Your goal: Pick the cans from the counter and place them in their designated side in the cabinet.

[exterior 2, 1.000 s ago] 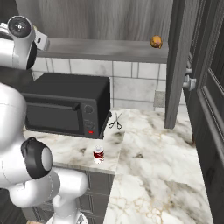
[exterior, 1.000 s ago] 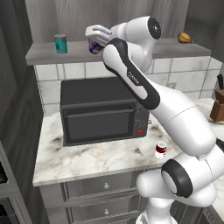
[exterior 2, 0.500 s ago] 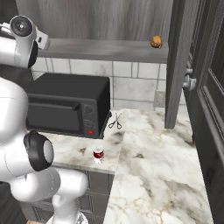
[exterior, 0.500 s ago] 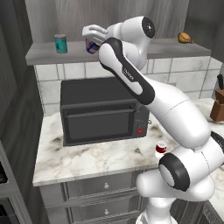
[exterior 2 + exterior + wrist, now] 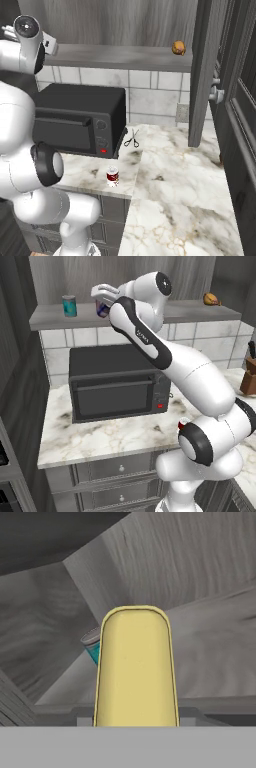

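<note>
My gripper point(image 5: 102, 302) is up at the cabinet's grey shelf board point(image 5: 47, 320), shut on the can with the yellow top and dark blue body point(image 5: 103, 309). The held can hangs just over the left part of the shelf, right of the teal can point(image 5: 69, 305). In the hand view the yellow top point(image 5: 135, 667) stands close in front, and the teal can point(image 5: 92, 645) peeks out behind it to the left. The red can with white bands point(image 5: 113, 177) stands upright near the front edge of the marble counter point(image 5: 175, 190).
A black microwave point(image 5: 117, 386) sits under the shelf. The brown-orange food item point(image 5: 212, 299) lies at the shelf's right end. Scissors point(image 5: 132, 138) lie beside the microwave. An open cabinet door point(image 5: 200, 75) juts out on the right. A knife block point(image 5: 248, 381) stands at the far right.
The gripper has carried the dark blue can a little to the left along the shelf, closer to the teal can. The red can has not moved.
</note>
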